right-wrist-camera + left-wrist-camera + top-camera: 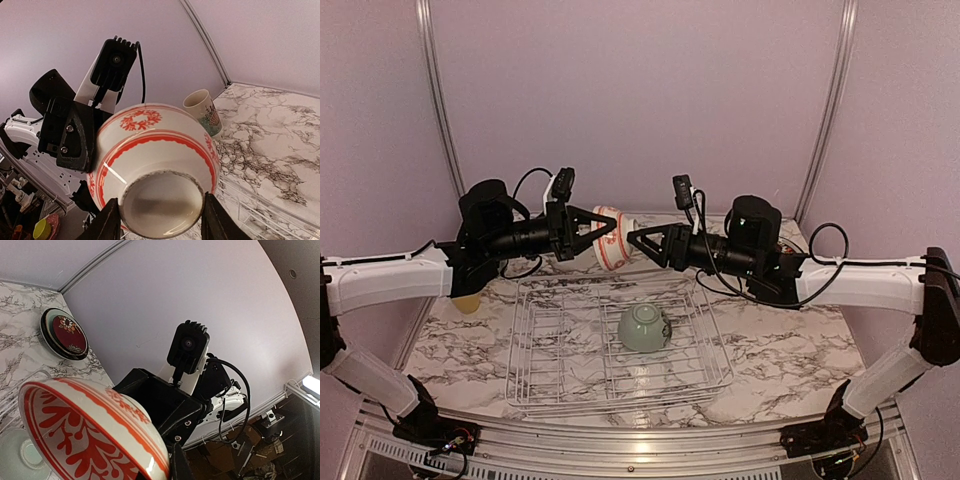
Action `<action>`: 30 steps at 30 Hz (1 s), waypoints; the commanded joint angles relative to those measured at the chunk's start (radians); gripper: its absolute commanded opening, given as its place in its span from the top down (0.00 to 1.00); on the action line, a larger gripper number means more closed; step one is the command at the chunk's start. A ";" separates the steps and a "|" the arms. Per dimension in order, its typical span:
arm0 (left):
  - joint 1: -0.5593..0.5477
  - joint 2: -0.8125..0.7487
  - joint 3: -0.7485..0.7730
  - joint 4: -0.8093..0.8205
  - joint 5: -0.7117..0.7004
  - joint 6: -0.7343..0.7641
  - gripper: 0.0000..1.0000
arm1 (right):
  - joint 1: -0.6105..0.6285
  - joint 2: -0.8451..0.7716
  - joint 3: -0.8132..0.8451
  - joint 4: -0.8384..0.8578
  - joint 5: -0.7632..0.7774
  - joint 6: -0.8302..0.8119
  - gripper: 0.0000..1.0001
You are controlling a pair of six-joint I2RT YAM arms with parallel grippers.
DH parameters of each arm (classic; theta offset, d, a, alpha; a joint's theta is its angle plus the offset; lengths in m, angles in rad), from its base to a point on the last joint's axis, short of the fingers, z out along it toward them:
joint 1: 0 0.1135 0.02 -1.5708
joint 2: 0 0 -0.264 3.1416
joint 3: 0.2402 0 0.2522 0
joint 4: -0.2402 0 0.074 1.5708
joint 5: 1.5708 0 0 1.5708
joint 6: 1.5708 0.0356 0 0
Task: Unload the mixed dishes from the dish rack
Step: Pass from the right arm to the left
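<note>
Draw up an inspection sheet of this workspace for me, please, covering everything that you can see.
Surface: marble-patterned table; no spills seen.
Job's things: the dish rack holds one upturned pale green bowl. A red-striped white bowl is held in the air over the rack's far edge. The plate stack, patterned cup and yellow cup sit on the table outside the rack.
Clutter: nothing seen.
Grippers: the left gripper is shut on the striped bowl's rim; the right gripper clamps its foot.
Cables: a black cable loops off each wrist, clear of the dishes.
Surroundings: lilac walls with metal corner rails.
</note>
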 commanded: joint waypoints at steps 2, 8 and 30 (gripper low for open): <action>-0.002 -0.002 0.026 -0.094 -0.046 0.035 1.00 | -0.004 -0.013 0.012 0.040 0.037 -0.047 0.88; -0.001 -0.031 0.102 -0.323 -0.126 0.183 1.00 | -0.003 -0.018 0.029 -0.043 0.075 -0.082 0.38; 0.030 0.198 0.617 -1.316 -0.891 0.649 1.00 | -0.003 -0.141 -0.043 -0.186 0.224 -0.169 0.10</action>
